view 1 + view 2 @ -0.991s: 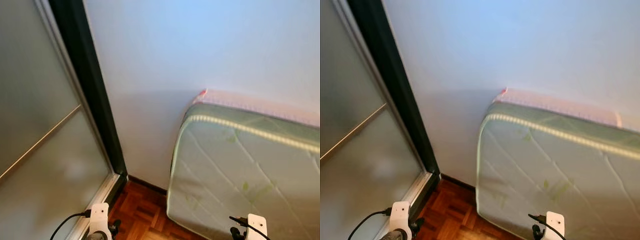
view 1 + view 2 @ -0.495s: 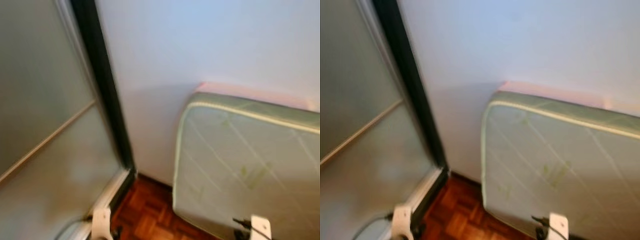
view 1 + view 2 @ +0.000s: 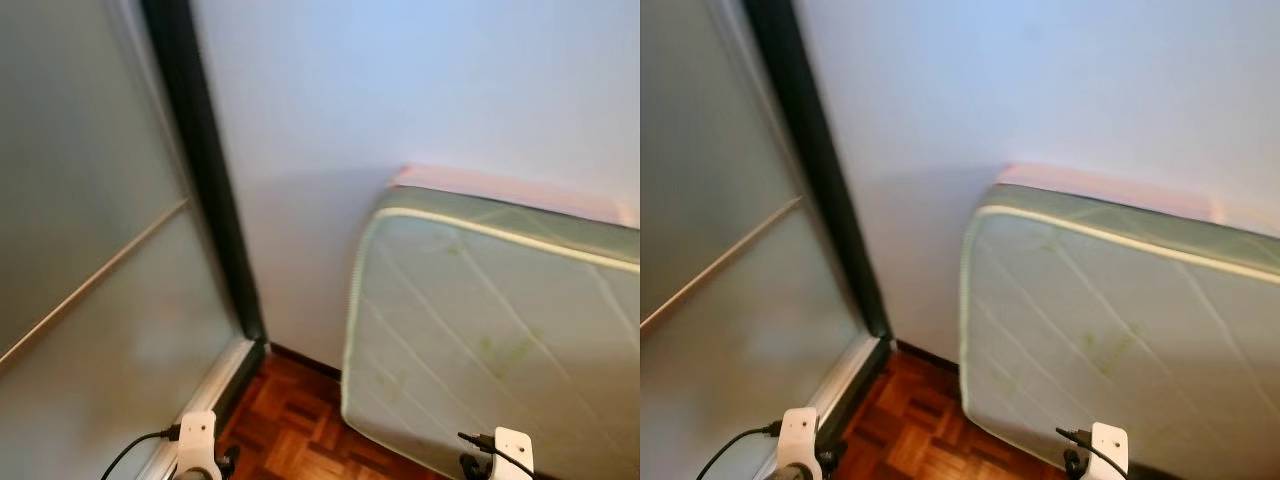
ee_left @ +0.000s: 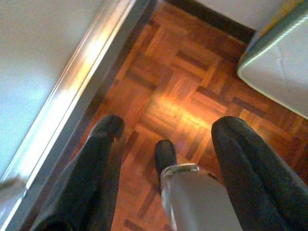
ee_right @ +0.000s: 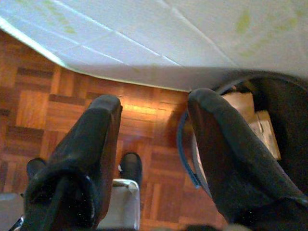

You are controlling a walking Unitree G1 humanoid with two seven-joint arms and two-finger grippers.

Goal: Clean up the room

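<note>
Reddish parquet floor (image 4: 173, 91) lies beneath both hanging arms. Left tool (image 4: 166, 139) has its fingers apart above the boards, with the frosted sliding door's metal track (image 4: 82, 96) alongside it. Right tool (image 5: 149, 122), fingers apart too, hangs just off the pale green quilted mattress (image 3: 490, 330) leaning against the white wall (image 3: 400, 90).

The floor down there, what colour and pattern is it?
Reddish-brown wooden parquet floor, small blocks in a basket-weave pattern; clearest in the left wrist view.
</note>
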